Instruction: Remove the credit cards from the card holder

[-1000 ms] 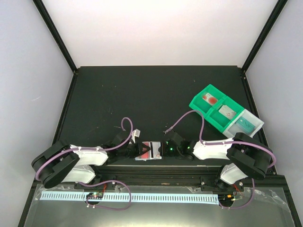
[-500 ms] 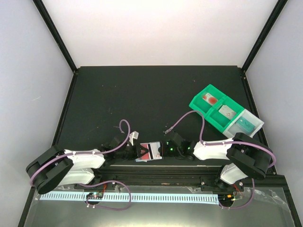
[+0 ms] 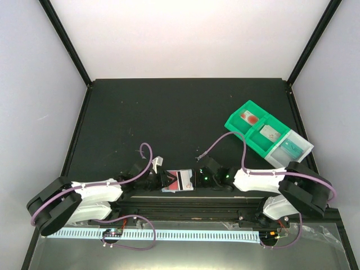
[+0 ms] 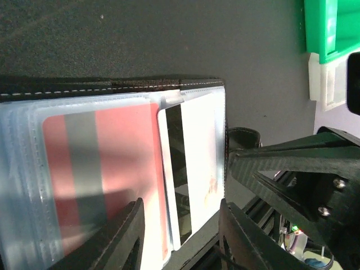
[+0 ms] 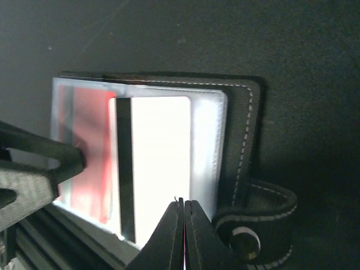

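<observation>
Right hand (image 5: pixel 183 216) pressed together, tip at near edge of white card (image 5: pixel 157 163); left hand (image 4: pixel 181 225) spread at holder (image 4: pixel 84 89). Card likely thin, stiff, slick: pinch its protruding edge.

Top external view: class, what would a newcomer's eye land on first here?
A bright green-and-clear compartment tray at the right, with cards lying in it. Then the open black bifold card holder at the near edge, showing a red card and a white card with a black stripe.
</observation>
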### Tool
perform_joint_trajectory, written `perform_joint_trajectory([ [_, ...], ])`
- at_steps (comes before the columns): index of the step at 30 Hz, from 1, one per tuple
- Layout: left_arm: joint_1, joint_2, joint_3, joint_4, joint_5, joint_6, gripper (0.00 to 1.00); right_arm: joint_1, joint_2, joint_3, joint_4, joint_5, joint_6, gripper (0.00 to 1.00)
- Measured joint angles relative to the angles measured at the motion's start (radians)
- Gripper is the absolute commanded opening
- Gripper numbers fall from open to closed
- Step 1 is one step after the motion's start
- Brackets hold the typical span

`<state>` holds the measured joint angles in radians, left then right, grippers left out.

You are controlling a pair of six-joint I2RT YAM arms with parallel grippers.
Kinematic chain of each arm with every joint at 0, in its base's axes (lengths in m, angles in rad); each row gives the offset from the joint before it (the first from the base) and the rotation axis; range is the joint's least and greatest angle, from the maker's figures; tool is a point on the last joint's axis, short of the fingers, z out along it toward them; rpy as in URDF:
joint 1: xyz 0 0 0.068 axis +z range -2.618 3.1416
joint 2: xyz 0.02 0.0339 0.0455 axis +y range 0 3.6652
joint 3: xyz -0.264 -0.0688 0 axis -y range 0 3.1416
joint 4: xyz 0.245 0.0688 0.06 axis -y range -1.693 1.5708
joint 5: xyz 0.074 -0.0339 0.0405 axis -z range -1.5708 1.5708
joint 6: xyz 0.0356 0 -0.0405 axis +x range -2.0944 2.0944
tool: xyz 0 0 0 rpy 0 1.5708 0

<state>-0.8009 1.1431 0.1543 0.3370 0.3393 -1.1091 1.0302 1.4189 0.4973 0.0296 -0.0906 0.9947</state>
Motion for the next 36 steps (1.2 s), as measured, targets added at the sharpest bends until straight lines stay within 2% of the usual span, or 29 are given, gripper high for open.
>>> perform_joint_trajectory([
  [9,0.0,0.027,0.001,0.039,0.006,-0.002,0.41,0.002,-0.042,0.045,-0.034,-0.026,-0.01,0.05],
  [17,0.0,0.042,0.004,0.053,0.01,-0.003,0.42,0.002,0.056,0.061,-0.041,-0.018,-0.019,0.03],
  [29,-0.027,0.113,0.011,0.126,0.006,-0.052,0.42,0.006,0.073,0.003,0.091,-0.024,0.008,0.02],
  [33,-0.039,0.156,0.032,0.143,0.006,-0.059,0.34,0.007,0.073,-0.006,0.111,-0.025,0.013,0.02],
  [36,-0.042,0.166,0.034,0.139,0.004,-0.068,0.2,0.007,0.073,-0.014,0.126,-0.025,0.018,0.01],
])
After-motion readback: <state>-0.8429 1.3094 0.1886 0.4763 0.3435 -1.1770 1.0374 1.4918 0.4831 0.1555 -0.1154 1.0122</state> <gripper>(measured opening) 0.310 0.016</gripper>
